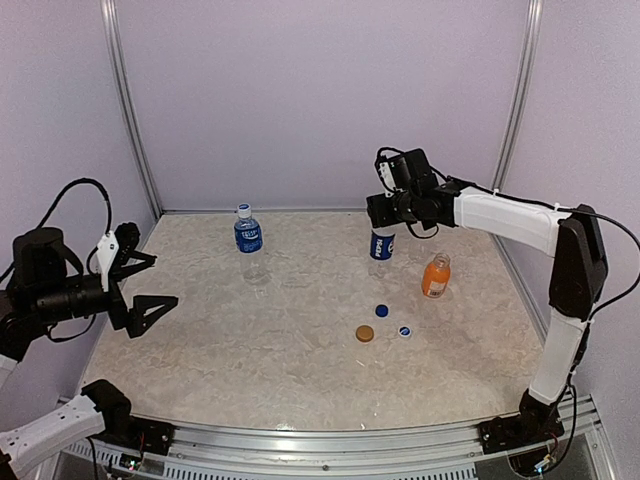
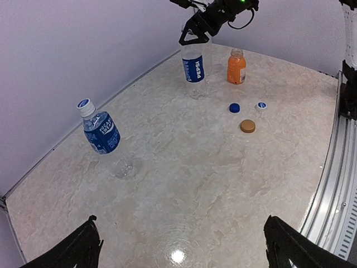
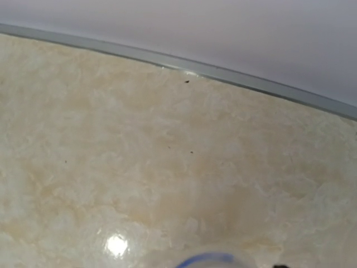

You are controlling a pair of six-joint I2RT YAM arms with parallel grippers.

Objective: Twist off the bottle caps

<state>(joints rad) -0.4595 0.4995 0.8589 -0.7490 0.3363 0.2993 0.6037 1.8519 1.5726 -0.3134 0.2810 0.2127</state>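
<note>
Left gripper [image 1: 158, 280]: it is held above the left edge of the table; the fingers are spread wide and nothing is gripped.
Table [image 1: 250, 370]: a pale marbled top, bordered by lilac walls.
Right arm [image 1: 500, 215]: it is stretched out over the far right part of the table.
Right gripper [image 1: 385, 218]: it is placed at the top of the middle bottle; the neck is hidden by it, and the fingers are opening.
Left bottle [image 1: 248, 240]: clear with a blue label, stood upright at the far left.
Middle bottle [image 1: 381, 247]: clear with a dark blue label, stood upright under the right gripper.
Orange bottle [image 1: 436, 276]: short, stood upright just to the right of the middle bottle; its neck is bare.
Brown cap [image 1: 365, 333]: laid on the table, nearer than the bottles.
Blue cap [image 1: 381, 310]: laid close behind the brown cap.
Blue-and-white cap [image 1: 405, 330]: laid just right of the brown cap.
Fitted cap [image 1: 243, 209]: it is seated on the left bottle.
</note>
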